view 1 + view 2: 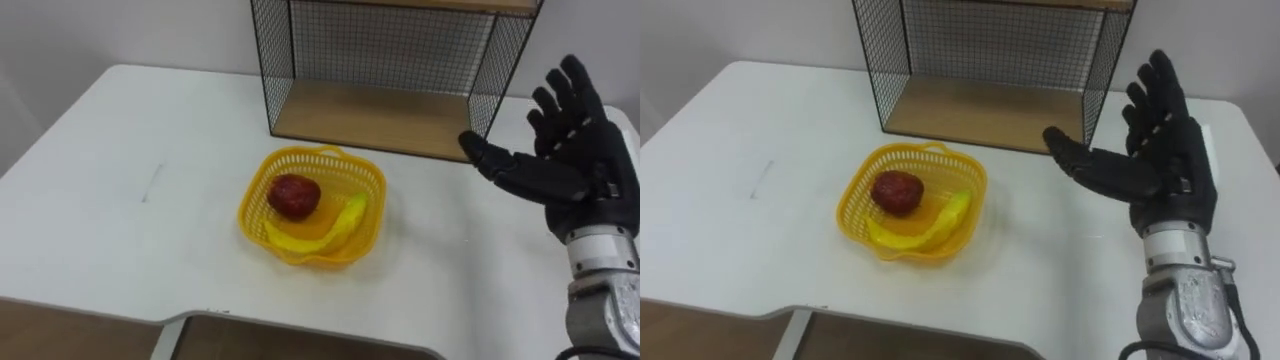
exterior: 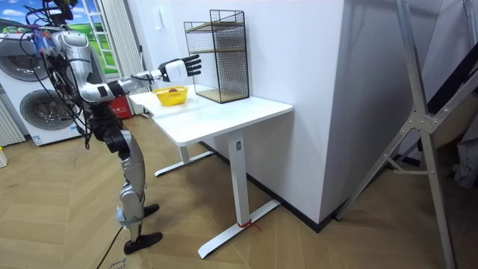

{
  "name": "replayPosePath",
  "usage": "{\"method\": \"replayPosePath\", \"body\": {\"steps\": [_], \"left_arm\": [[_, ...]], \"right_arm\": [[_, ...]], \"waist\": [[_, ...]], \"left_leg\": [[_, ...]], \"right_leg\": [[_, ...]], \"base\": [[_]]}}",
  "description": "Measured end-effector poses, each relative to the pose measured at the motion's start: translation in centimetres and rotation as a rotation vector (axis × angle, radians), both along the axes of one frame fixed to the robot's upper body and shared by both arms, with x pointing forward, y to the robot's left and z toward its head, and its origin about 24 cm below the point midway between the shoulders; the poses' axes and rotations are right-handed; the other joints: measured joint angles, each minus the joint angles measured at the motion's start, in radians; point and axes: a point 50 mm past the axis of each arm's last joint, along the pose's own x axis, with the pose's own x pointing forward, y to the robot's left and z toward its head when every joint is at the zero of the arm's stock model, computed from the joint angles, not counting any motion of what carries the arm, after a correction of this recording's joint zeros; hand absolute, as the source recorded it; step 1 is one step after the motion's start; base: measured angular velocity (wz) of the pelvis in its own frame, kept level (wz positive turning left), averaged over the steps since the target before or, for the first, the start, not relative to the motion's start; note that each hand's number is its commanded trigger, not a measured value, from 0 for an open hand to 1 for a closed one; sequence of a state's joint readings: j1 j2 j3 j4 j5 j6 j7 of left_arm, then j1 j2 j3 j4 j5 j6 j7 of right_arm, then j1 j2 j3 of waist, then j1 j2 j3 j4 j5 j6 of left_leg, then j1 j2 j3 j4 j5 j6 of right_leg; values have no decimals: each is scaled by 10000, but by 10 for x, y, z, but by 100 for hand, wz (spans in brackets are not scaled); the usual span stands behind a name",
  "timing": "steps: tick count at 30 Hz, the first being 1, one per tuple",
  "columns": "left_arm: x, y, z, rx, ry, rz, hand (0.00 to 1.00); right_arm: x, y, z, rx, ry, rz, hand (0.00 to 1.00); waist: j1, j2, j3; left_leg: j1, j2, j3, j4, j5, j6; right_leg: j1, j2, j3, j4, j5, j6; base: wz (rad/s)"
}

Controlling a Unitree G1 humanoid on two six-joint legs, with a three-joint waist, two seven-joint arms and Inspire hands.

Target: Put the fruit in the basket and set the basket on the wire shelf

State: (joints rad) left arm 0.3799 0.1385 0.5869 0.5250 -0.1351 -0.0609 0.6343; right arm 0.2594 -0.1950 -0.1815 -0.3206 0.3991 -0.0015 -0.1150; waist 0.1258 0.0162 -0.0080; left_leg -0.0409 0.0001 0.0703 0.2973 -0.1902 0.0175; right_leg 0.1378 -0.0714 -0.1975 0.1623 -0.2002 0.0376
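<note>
A yellow plastic basket with a wavy rim and mesh walls stands on the white table top, a little below the middle of the eye views. Inside it lie two fruits. A dark red round fruit sits in the upper left part of the basket. A yellow banana lies curved along the lower right side, and it is just beside the red fruit. The basket is not held by any hand.

Above the basket, at the upper middle of the frame, stands a black wire shelf with wooden boards. Its lower board rests on the table and its open front faces the basket. The basket is near the shelf but does not touch it.

At the right edge of the eye views the robot's black right hand is raised above the table. Its fingers are straight and spread and point upward. Its thumb reaches toward the frame's left, in front of the lower right corner of the shelf. The hand is released, holds nothing, and is well apart from the basket.

In the room view the robot stands at the left end of the table, on a wooden floor, with its right arm stretched over the table. White washing machines are behind it, at the left edge of the frame.
</note>
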Motion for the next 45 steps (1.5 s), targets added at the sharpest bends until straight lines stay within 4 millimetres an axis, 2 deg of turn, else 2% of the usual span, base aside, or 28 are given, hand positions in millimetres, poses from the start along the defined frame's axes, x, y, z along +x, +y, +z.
{"method": "replayPosePath", "body": {"steps": [1,2,4,5,7,10,14,16,20,22,24,25,29,31,34,37,40,44,45], "left_arm": [[17,5,21,1165,-726,-163,0],[25,7,32,1726,-1137,-249,0],[54,6,77,3948,-2686,-715,0],[60,5,87,4420,-3027,-786,0],[76,0,121,5906,-4321,-942,0],[87,-5,148,6733,-5519,-1090,0],[91,-12,169,7141,-6375,-1504,0],[98,-19,176,6781,-7212,-1976,0],[117,-33,171,5229,-8194,-3180,0],[127,-43,164,3910,-8811,-3927,0],[135,-52,158,2925,-9177,-4504,0],[140,-59,153,2216,-9355,-4896,0],[154,-81,136,-81,-9885,-6374,0],[162,-99,123,-1445,-9887,-7528,0],[168,-120,110,-2952,-9846,-8647,0],[170,-132,104,-3988,-9981,-9456,0],[171,-143,93,-5438,-10193,-9729,0],[170,-150,85,-6753,-10700,-9657,0],[170,-151,82,-7108,-10842,-9557,0]], "right_arm": [[-3,-1,-3,-185,167,-136,0],[-5,-2,-4,-270,243,-179,0],[-8,-4,-9,-668,416,-381,0],[-8,-5,-9,-714,433,-426,0],[-9,-6,-11,-824,493,-570,0],[-9,-6,-11,-821,463,-541,0],[-9,-6,-15,-824,584,-211,0],[-9,-5,-22,-667,788,92,0],[-9,-3,-31,-349,1069,633,0],[-9,-1,-39,-147,1297,911,0],[-10,1,-47,136,1550,980,0],[-10,3,-52,330,1727,1079,0],[-10,10,-62,663,2046,1633,0],[-11,18,-72,1060,2385,2097,0],[-11,29,-76,1896,2293,2617,0],[-12,36,-85,2787,2411,2996,0],[-15,39,-97,3774,2670,3068,0],[-14,41,-97,4666,2405,3113,0],[-12,43,-98,4869,2350,3227,0]], "waist": [[74,5,-3],[102,10,0],[159,29,0],[153,34,2],[137,47,1],[75,86,1],[-97,131,38],[-156,139,45],[-237,130,82],[-427,49,133],[-464,-28,207],[-513,-75,214],[-701,-108,221],[-764,-116,209],[-864,-107,202],[-920,-130,187],[-959,-160,174],[-1001,-198,166],[-1043,-233,184]], "left_leg": [[-8,-13,-8,-27,2,-2],[-11,-22,-30,-34,3,-2],[-26,-45,-57,-47,3,-2],[-33,-51,-78,-48,3,-1],[-29,-67,-107,-100,2,-3],[-29,-77,-178,-91,2,-8],[-37,-87,-224,-136,-3,-17],[-38,-95,-259,-135,-4,-17],[-18,-114,-256,-142,-3,-14],[54,-116,-262,-139,-3,-14],[149,-110,-230,-169,-3,-15],[167,-104,-188,-218,-4,-14],[165,-91,-59,-225,-2,-11],[156,-68,12,-210,-1,-10],[157,-49,63,-212,1,-9],[157,-21,129,-230,2,-7],[155,-9,192,-237,3,-7],[191,19,239,-245,5,-13],[245,20,242,-228,11,-21]], "right_leg": [[1,0,5,-97,0,0],[12,0,-9,-108,1,0],[39,-4,-51,-102,4,3],[35,-6,-69,-99,6,4],[29,-17,-134,-113,6,5],[48,-17,-284,-108,10,3],[47,-17,-444,-101,10,3],[55,-25,-485,-93,10,4],[83,-42,-465,-93,10,4],[162,-42,-451,-96,10,5],[226,-40,-387,-91,10,5],[233,-40,-352,-88,10,5],[197,-44,-218,-77,11,5],[195,-43,-167,-62,11,6],[132,-39,-96,-6,11,6],[5,-32,-9,92,11,6],[-39,-32,27,92,11,6],[34,-19,40,98,12,5],[74,-18,38,93,12,5]], "base": [[0],[4],[6],[5],[5],[8],[9],[6],[0],[0],[-7],[-11],[-11],[-11],[-5],[-8],[-5],[-3],[0]]}}
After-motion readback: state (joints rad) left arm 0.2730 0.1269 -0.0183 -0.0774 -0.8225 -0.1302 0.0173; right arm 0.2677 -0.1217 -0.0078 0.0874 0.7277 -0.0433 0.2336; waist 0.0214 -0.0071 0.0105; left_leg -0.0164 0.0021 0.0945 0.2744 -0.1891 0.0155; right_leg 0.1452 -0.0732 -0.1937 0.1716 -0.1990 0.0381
